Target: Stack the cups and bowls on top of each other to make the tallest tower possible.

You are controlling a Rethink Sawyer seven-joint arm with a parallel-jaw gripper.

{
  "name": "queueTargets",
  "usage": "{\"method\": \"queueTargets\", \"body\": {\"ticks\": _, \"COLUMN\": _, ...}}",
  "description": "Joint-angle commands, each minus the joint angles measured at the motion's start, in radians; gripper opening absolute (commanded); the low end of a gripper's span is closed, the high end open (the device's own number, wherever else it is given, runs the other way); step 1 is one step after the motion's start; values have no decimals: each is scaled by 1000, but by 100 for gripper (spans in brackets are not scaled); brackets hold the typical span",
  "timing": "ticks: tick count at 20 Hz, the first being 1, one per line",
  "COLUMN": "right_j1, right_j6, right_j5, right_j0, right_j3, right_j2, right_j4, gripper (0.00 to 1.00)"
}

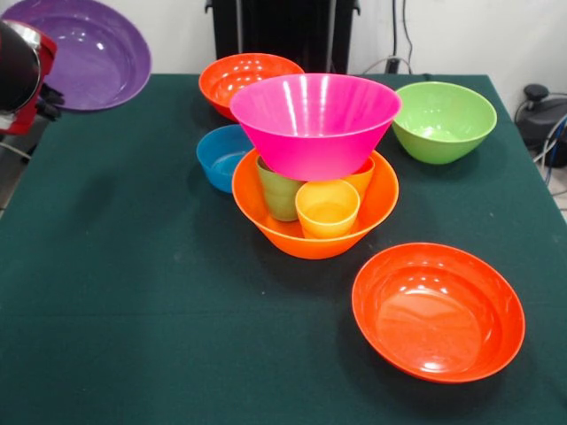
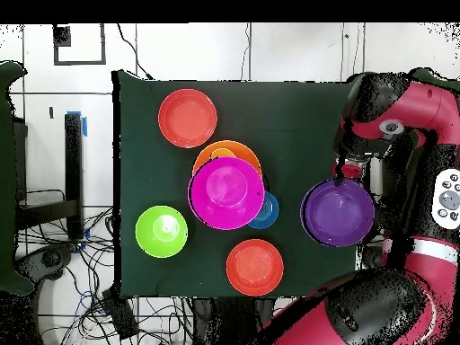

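Currently on the green table (image 1: pixel 133 292): the tower (image 1: pixel 315 168), a pink bowl (image 1: pixel 314 119) resting on three cups (green cup (image 1: pixel 278 193), yellow cup (image 1: pixel 327 209), orange cup (image 1: pixel 361 177)) upright inside the light orange bowl (image 1: pixel 266 212). Purple bowl (image 2: pixel 337 212), held up at the arm's (image 2: pixel 422 108) end over the table edge; the gripper is clamped on its rim. Red-orange bowl (image 1: pixel 438 312), near side. Second red-orange bowl (image 1: pixel 232 75), far side. Lime green bowl (image 1: pixel 443 119). Small blue bowl (image 1: pixel 217 155), touching the tower's base.

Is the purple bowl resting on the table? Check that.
No. The purple bowl hangs tilted in the air over the table's side edge, beside the arm, not on the cloth.
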Motion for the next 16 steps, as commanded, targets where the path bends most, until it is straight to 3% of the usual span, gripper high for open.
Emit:
{"method": "queueTargets", "body": {"ticks": 1, "right_j1": 10, "right_j6": -83, "right_j5": 124, "right_j0": 45, "right_j3": -23, "right_j2": -5, "right_j4": 1, "gripper": 0}}
{"method": "queueTargets", "body": {"ticks": 9, "right_j1": 39, "right_j6": 73, "right_j5": 119, "right_j0": 32, "right_j3": -33, "right_j2": 20, "right_j4": 139, "gripper": 0}}
{"method": "queueTargets", "body": {"ticks": 16, "right_j1": 46, "right_j6": 128, "right_j5": 111, "right_j0": 24, "right_j3": -34, "right_j2": -1, "right_j4": 223, "gripper": 0}}
